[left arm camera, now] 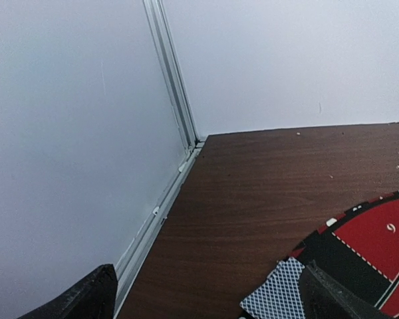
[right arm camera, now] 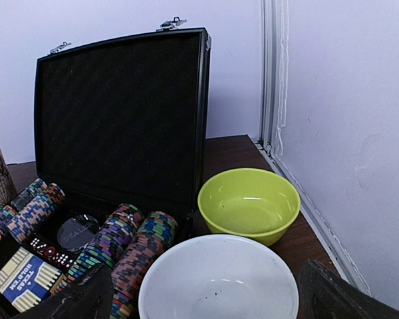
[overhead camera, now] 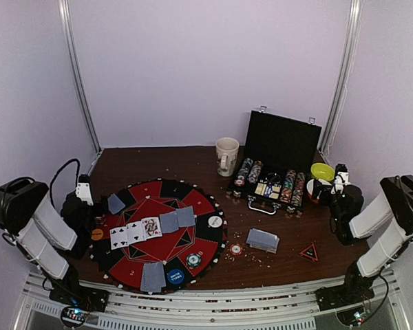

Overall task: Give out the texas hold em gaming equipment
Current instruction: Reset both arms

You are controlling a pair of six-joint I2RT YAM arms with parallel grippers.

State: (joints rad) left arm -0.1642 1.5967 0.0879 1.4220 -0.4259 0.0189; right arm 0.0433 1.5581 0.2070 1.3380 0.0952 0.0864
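A round red-and-black poker mat (overhead camera: 158,237) carries face-up cards (overhead camera: 134,232), grey-blue face-down cards (overhead camera: 177,220), and white (overhead camera: 215,221), blue (overhead camera: 175,277) and orange (overhead camera: 97,234) button discs. One striped chip (overhead camera: 193,260) lies on the mat and another (overhead camera: 236,249) just off it, beside a card deck (overhead camera: 262,240). My left gripper (overhead camera: 95,208) (left arm camera: 209,299) hangs open at the mat's left edge, a face-down card (left arm camera: 279,292) by its right finger. At the back right, the right gripper (overhead camera: 325,190) (right arm camera: 206,299) stands open over a white-lined bowl (right arm camera: 219,282), holding nothing.
An open black case (overhead camera: 275,165) (right arm camera: 120,113) holds rows of chips (right arm camera: 130,246), dice and a card box (right arm camera: 26,279). A cream mug (overhead camera: 227,156) stands to its left, a yellow-green bowl (overhead camera: 322,171) (right arm camera: 249,206) to its right. A small red triangle (overhead camera: 308,252) lies front right. Walls close in on both sides.
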